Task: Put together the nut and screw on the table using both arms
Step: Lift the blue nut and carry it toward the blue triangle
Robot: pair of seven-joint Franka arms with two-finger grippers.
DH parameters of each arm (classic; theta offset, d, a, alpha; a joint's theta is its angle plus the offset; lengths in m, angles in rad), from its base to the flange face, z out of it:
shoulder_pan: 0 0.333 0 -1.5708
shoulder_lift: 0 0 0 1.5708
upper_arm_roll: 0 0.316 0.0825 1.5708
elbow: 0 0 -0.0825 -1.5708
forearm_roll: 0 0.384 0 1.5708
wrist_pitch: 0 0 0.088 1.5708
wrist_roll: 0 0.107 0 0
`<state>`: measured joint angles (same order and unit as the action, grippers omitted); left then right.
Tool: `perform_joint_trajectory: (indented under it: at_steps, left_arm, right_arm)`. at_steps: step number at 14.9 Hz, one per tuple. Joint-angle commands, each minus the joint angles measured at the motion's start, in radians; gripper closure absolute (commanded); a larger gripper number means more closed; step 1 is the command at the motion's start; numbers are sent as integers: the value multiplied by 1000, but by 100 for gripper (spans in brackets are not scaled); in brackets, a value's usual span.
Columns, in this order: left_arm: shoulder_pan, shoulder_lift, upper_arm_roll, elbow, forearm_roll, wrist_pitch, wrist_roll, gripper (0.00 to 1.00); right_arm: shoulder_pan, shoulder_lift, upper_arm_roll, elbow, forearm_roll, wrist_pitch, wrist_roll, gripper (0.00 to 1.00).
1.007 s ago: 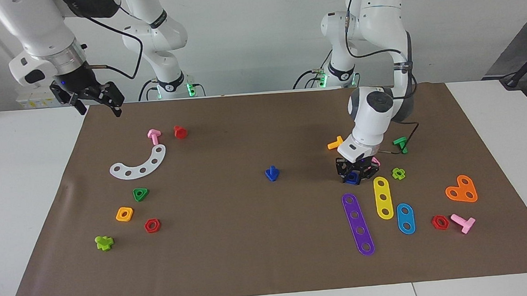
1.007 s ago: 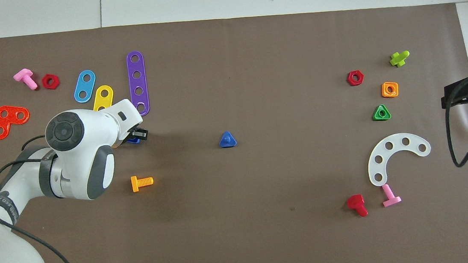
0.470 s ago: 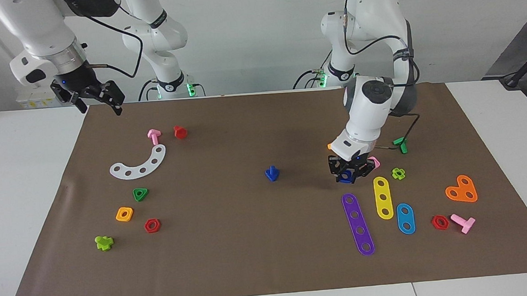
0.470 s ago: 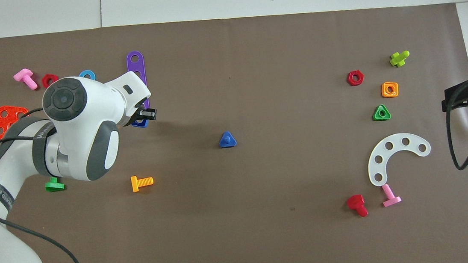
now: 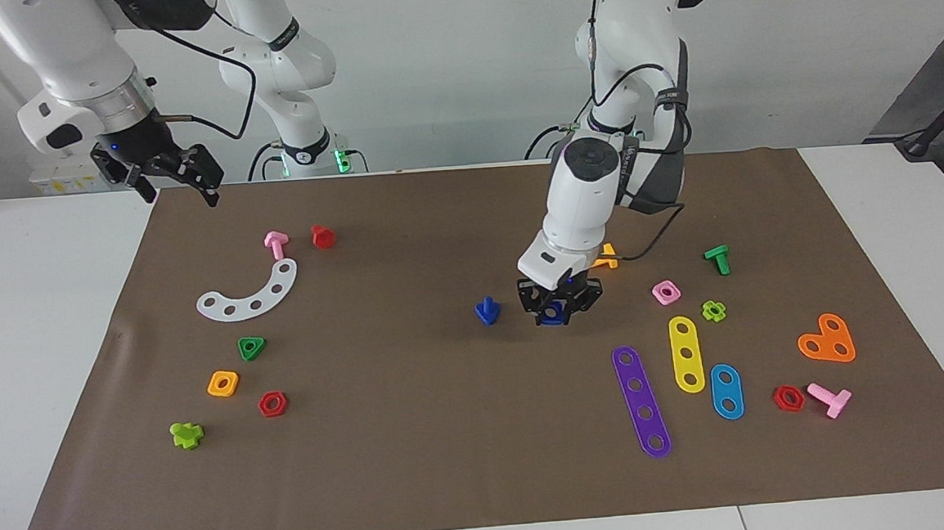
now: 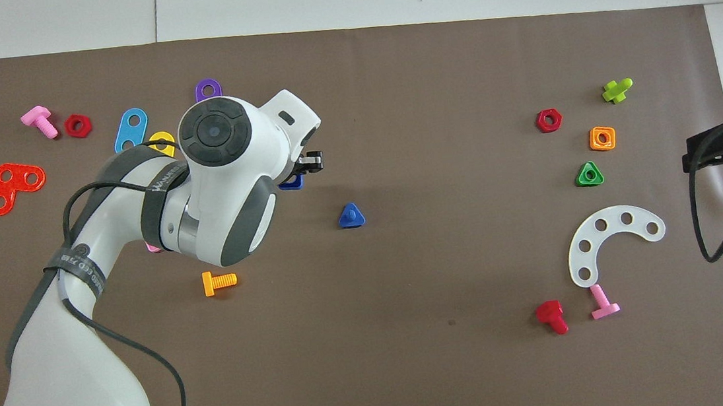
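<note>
1. Near the mat's middle, the left gripper (image 5: 560,309) hangs low, clamped on the nut (image 5: 554,312), just beside the screw (image 5: 487,310) on the side toward the left arm's end.
2. That screw stands head-down on the worktop (image 5: 50,340), shank up, free and unsupported.
3. At the mat's corner by its own base, the right gripper (image 5: 162,174) waits in the air, fingers apart, well away from the screw.
4. Risk: with nothing steadying the screw, a slightly off-centre nut would likely tip or push it aside.
5. Risk: the nut looks pinched only at its edges, so it may twist in the grip when it meets the shank, and its hole would miss.
</note>
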<state>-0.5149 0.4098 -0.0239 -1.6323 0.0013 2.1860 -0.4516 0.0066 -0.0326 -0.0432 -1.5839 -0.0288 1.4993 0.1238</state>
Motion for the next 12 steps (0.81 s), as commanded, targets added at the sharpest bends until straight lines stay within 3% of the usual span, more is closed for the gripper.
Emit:
perform_joint_trajectory:
  at_steps: [1, 12]
  left_arm:
    - [-75, 55, 21, 80, 46, -40, -117, 100]
    - [-148, 61, 19, 14, 62, -9, -170, 100]
  right_arm:
    - [-8, -18, 6, -14, -3, 6, -12, 0]
    - [-8, -18, 6, -16, 13, 21, -3, 0]
